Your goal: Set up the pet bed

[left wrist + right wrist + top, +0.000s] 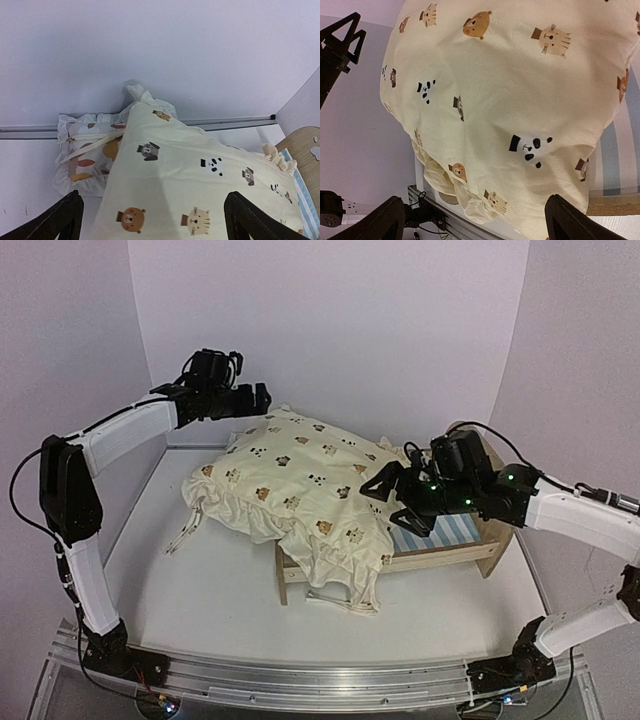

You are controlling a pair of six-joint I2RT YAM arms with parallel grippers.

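The plywood bed, its striped fabric base showing, is seen at the right, half draped by a soft ruffled quilt. The jaws of the left gripper and right gripper are spread wide, and nothing is held.

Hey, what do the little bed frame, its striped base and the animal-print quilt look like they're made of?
Pet bed frame: pale unpainted wood, probably plywood; matte, flat cut boards.
Striped base: blue-and-white fabric, seemingly woven; the weave is too small to confirm.
Quilt: soft cream cloth, likely cotton; matte, folds and drapes over the frame, ruffled edge.
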